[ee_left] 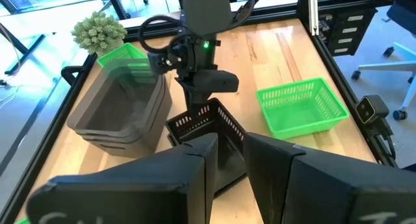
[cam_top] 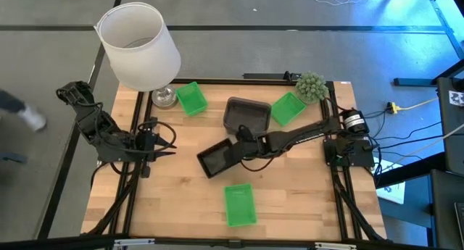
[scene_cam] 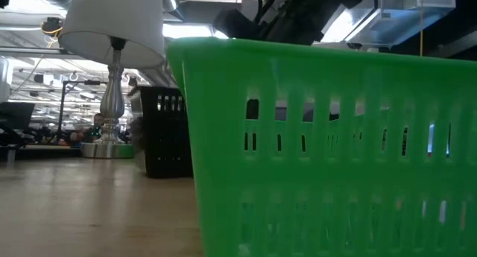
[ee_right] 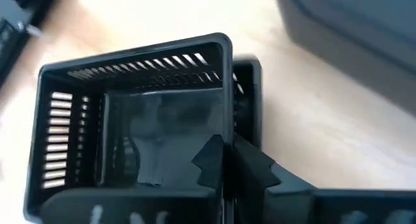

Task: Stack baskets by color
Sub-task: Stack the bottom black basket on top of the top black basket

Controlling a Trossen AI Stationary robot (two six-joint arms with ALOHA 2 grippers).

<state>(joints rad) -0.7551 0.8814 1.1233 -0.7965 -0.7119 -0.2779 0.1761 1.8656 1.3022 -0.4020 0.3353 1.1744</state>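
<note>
- Tabletop (cam_top: 290,199) is light wood planks in a black frame; grey floor around it, cables on your right side.
- White lampshade (cam_top: 139,46) on a silver base sits at the far left corner; small round green plant (cam_top: 310,85) at the far right.
- Low view shows an office-like room with ceiling lights behind the table.
- Green baskets sit apart: one by the lamp (cam_top: 191,98), one beside the plant (cam_top: 288,108), one near the front edge (cam_top: 240,204). Bright green, slotted walls.
- Grey baskets (cam_top: 246,114) are nested in one stack, far centre, smoky translucent.
- Black baskets (cam_top: 217,160) are mid-table, nested and upright.
- Right gripper (ee_right: 224,160) is pinched on the black baskets' wall, fingers either side of the rim.
- Left gripper (cam_top: 164,151) waits at the left edge, fingers slightly apart, holding nothing.
</note>
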